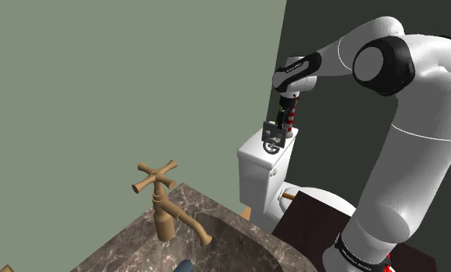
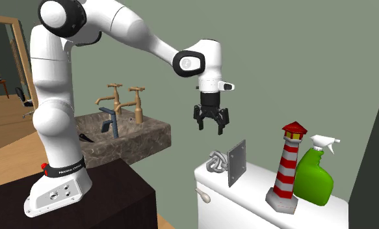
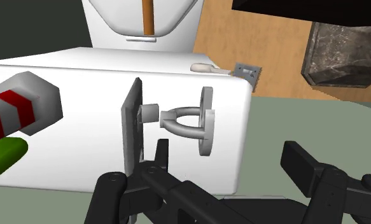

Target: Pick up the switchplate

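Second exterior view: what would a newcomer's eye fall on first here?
The black gripper hangs with open jaws above a white toilet tank. On the tank's lid a grey switchplate stands on edge. Further toward that view's right stand a red-and-white striped lighthouse figure and a green spray bottle.

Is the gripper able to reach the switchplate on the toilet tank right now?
Probably yes: the open gripper hangs above the upright switchplate with free air between; the grey ring fitting right beside it may crowd one finger.
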Robot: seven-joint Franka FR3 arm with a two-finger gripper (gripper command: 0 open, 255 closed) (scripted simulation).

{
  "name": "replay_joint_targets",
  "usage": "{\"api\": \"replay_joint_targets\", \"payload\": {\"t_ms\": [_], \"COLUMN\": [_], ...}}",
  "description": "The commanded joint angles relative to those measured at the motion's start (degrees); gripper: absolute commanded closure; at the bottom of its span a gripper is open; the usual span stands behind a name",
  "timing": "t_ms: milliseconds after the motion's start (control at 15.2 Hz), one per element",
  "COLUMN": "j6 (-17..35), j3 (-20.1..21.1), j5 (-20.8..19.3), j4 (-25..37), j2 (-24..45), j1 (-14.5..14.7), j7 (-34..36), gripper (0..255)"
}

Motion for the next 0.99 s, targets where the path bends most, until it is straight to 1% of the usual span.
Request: {"api": "replay_joint_targets", "payload": {"t_ms": [0, 330, 396, 924], "j6": [0.68, 0.49, 0.36, 5.07], "j3": [-0.31, 0.11, 0.26, 1.22], "j5": [2.36, 7.97, 8.46, 10.08], "j4": [3.49, 14.29, 15.54, 13.26], "j2": [4.27, 15.08, 16.19, 18.87], "j1": [-1.28, -6.16, -6.77, -7.40], "j7": [-2.51, -8.05, -8.51, -9.41], "gripper": [0, 0, 0, 0]}}
